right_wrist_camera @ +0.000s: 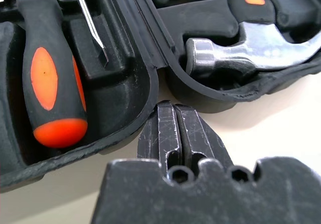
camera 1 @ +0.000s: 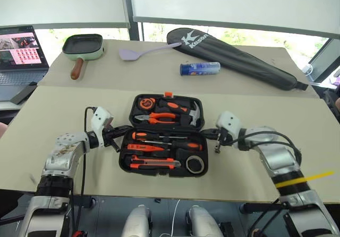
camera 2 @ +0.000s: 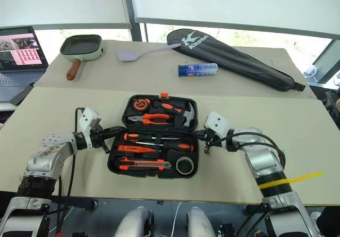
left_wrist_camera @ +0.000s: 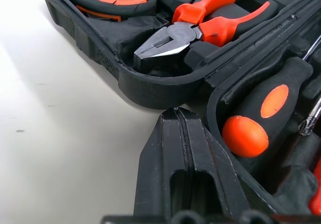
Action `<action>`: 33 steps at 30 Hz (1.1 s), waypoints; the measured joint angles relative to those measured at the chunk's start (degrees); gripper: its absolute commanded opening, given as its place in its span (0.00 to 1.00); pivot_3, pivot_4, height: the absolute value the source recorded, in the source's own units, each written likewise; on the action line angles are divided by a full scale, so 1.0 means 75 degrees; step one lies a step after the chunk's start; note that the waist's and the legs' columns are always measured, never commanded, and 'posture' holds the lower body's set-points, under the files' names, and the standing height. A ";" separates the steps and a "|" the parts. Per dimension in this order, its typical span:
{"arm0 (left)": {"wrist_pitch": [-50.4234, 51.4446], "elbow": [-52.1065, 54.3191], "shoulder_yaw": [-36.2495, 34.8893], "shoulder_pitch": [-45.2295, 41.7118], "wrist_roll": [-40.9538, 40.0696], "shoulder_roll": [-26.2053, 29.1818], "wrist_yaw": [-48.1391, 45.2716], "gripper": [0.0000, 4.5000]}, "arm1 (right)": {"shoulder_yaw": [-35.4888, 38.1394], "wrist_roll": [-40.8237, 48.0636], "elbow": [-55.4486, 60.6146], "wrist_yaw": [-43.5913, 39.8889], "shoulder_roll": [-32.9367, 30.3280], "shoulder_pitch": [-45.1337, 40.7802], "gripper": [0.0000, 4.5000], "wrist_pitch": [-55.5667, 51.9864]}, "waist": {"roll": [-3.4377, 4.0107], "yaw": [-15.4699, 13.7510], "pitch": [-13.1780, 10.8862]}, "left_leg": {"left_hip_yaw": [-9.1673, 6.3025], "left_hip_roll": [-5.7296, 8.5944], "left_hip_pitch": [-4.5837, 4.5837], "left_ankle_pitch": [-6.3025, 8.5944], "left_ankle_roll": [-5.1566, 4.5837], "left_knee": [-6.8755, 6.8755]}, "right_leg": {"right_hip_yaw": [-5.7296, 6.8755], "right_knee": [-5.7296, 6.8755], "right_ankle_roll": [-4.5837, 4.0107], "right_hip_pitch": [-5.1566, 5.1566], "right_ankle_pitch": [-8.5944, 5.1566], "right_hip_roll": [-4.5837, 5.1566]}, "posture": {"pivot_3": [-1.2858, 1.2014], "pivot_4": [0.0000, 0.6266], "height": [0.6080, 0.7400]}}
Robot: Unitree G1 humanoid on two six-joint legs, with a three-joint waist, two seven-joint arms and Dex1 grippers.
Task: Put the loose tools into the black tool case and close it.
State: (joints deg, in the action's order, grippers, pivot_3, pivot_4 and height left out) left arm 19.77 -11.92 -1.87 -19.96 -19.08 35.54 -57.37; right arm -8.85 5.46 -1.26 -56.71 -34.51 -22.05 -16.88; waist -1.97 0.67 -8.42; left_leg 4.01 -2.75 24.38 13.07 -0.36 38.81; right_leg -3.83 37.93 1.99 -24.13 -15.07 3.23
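**Tool case open flat, tools seated, both grippers at the hinge line**

- Black tool case (camera 1: 168,135): lies open near the front of the tabletop (camera 1: 64,115), far half holding tape measure, pliers and hammer, near half holding the screwdrivers (camera 1: 159,137), utility knife (camera 1: 154,164) and dark tape roll (camera 1: 195,164). No loose tool seen outside it.
- Left gripper (camera 1: 116,139): fingers pressed together, empty, tip just beside the case's left edge at the hinge.
- Right gripper (camera 1: 217,142): fingers shut, empty, tip just beside the right edge at the hinge.
- Risks, as judged: closed fingers pushing at the hinge may slide the case rather than fold it; a proud screwdriver handle or the tape roll could keep the halves from latching; uneven lift could spill the far half's contents.
- Room: bare tabletop on both flanks; front edge near the case; blue cylinder (camera 1: 200,68), racket bag (camera 1: 234,56), spatula (camera 1: 143,51) and pan (camera 1: 83,48) well apart behind.
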 measured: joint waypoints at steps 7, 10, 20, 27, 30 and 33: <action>0.0572 0.0824 0.0117 0.0561 -0.0033 0.0435 -0.0185 0.21 | 0.0177 -0.0032 0.0524 0.0127 -0.0635 0.0599 0.13 0.0072 | -0.0002 -0.0005 -0.0002 | -0.0001 0.0003 -0.0001 0.0000 0.0000 0.0004 | -0.0001 0.0001 0.0003 0.0000 -0.0002 0.0002 | 0.52 0.24 1.00; 0.0691 0.0807 0.0001 0.0479 0.0104 0.0703 0.0058 0.44 | 0.0612 0.0163 0.0654 -0.0072 -0.1167 0.0676 0.31 -0.0240 | -0.0003 -0.0014 -0.0002 | -0.0002 0.0002 -0.0006 -0.0001 0.0000 0.0007 | -0.0001 0.0002 0.0003 0.0005 -0.0002 0.0001 | 0.52 0.24 1.00; 0.3846 0.1363 -0.0099 -0.1201 -0.0379 0.1526 0.0576 0.99 | 0.1754 0.2640 0.2017 0.0878 -0.0983 -0.1490 0.84 -0.6892 | -0.0014 0.0012 -0.0009 | -0.0040 -0.0002 -0.0007 -0.0001 0.0000 0.0007 | -0.0007 0.0011 0.0000 0.0003 -0.0002 -0.0014 | 0.52 0.24 1.00; 0.5893 0.0845 -0.0056 -0.2335 -0.0370 0.0446 0.2062 0.99 | 0.1331 0.2358 0.0451 0.2446 0.0068 -0.2850 0.84 -0.8455 | -0.0023 0.0008 -0.0010 | -0.0035 0.0009 0.0044 -0.0002 -0.0002 0.0013 | 0.0002 0.0006 0.0005 -0.0031 0.0001 -0.0007 | 0.52 0.24 1.00; 0.6171 0.0704 -0.0069 -0.2342 -0.0355 0.0358 0.2335 0.99 | 0.1125 0.2045 -0.0306 0.2945 0.0296 -0.3079 0.84 -0.8354 | -0.0023 0.0042 -0.0010 | -0.0038 0.0008 0.0048 -0.0002 -0.0002 0.0008 | 0.0001 0.0005 0.0005 -0.0038 0.0001 -0.0006 | 0.52 0.24 1.00; 0.6182 0.0588 -0.0092 -0.2368 -0.0376 0.0304 0.2408 0.99 | 0.0810 0.1851 -0.0693 0.3091 0.0386 -0.3286 0.84 -0.8131 | -0.0022 0.0043 -0.0010 | -0.0036 0.0008 0.0043 -0.0003 -0.0001 0.0009 | 0.0002 0.0008 0.0005 -0.0035 0.0001 -0.0005 | 0.52 0.24 1.00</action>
State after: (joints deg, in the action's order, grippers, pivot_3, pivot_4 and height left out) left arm 66.14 -7.51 -2.56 -37.71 -21.90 37.82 -39.32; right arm -2.78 19.35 -6.46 -33.53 -31.61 -46.69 -77.86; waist -2.13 0.99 -8.49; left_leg 3.74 -2.69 24.71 13.05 -0.37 38.88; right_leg -3.82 37.99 2.03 -24.39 -15.06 3.19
